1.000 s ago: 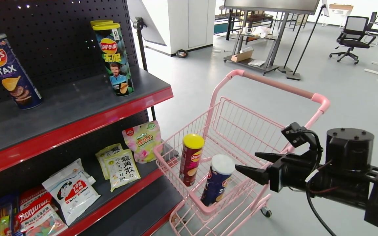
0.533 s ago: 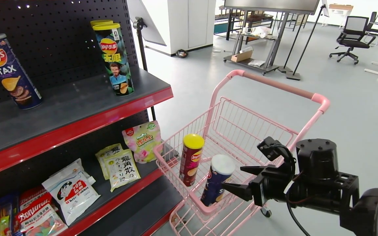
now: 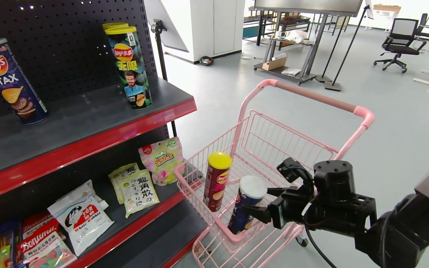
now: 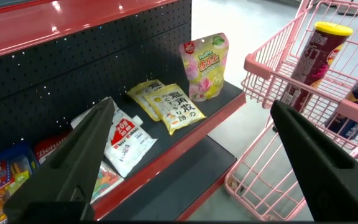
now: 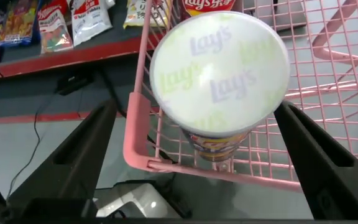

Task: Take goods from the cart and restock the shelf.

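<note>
Pink wire cart (image 3: 311,95) at lower centre of the head view holds a blue can (image 3: 252,187) with a white lid, and a red can (image 3: 216,182) just to its left. Grasping looks like the step in hand. The right claw (image 3: 256,201) is spread wide at the blue can's upper part, the lid centred between its fingers (image 5: 73,162). Contact is unclear. The next move calls for closing squarely, then lifting.

Head camera: I look forward and down from high, shelf (image 3: 88,123) on my left, pink cart (image 3: 313,96) centre. Left wrist camera sits low, facing the lower tier's snack bags (image 4: 176,107) and the cart's near corner (both also in my head view). Right wrist camera hangs close above the white-lidded can (image 5: 219,71) inside the cart.
</note>
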Motion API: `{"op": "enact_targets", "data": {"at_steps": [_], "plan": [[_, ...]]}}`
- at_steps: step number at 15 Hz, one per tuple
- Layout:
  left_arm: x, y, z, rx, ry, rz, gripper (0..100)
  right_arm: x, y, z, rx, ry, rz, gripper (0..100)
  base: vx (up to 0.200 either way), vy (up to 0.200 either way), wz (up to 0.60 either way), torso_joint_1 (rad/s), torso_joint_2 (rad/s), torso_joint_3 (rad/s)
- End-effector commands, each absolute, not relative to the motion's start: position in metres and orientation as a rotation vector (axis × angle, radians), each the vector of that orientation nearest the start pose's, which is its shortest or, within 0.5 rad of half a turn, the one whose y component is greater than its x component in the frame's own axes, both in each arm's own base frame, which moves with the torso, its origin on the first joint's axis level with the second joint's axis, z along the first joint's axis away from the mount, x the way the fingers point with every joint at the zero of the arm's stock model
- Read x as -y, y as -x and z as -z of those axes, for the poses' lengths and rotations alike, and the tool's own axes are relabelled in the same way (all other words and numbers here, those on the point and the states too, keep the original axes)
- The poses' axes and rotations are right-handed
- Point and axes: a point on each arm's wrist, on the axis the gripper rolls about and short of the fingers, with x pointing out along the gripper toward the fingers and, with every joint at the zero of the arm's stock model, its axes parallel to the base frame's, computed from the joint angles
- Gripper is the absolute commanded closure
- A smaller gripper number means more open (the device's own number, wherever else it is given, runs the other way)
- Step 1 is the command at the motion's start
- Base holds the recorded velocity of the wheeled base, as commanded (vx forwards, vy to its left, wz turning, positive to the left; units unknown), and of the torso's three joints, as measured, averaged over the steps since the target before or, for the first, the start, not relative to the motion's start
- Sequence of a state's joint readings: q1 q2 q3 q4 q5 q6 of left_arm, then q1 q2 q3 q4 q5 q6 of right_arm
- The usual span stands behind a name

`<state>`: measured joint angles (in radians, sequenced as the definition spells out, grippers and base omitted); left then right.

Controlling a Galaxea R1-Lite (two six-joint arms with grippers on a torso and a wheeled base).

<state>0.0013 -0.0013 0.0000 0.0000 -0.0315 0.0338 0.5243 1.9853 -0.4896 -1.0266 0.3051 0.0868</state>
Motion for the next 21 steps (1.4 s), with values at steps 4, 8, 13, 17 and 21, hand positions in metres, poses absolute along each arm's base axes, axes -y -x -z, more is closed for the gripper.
{"op": "enact_targets", "data": {"at_steps": [4,8,13,17,21], "plan": [[0.001,0.023,-0.076,0.002,-0.034,0.029,0,-0.165,-0.27,-0.044,-0.543,-0.024,-0.788,0,0.0,0.0,0.0,0.0,0.0,0.0],[0.001,0.023,-0.075,0.001,-0.034,0.031,0,-0.171,-0.28,-0.034,-0.517,-0.02,-0.79,0,0.0,0.0,0.0,0.0,0.0,0.0],[0.001,0.023,-0.076,0.002,-0.034,0.031,0,-0.179,-0.285,-0.024,-0.506,-0.019,-0.803,0,0.0,0.0,0.0,0.0,0.0,0.0],[0.001,0.023,-0.076,0.002,-0.034,0.031,0,-0.182,-0.289,-0.02,-0.507,-0.017,-0.8,0,0.0,0.0,0.0,0.0,0.0,0.0],[0.001,0.023,-0.076,0.002,-0.038,0.031,0,-0.183,-0.289,-0.017,-0.518,-0.016,-0.8,100,0.0,0.0,0.0,0.0,0.0,0.0]]}}
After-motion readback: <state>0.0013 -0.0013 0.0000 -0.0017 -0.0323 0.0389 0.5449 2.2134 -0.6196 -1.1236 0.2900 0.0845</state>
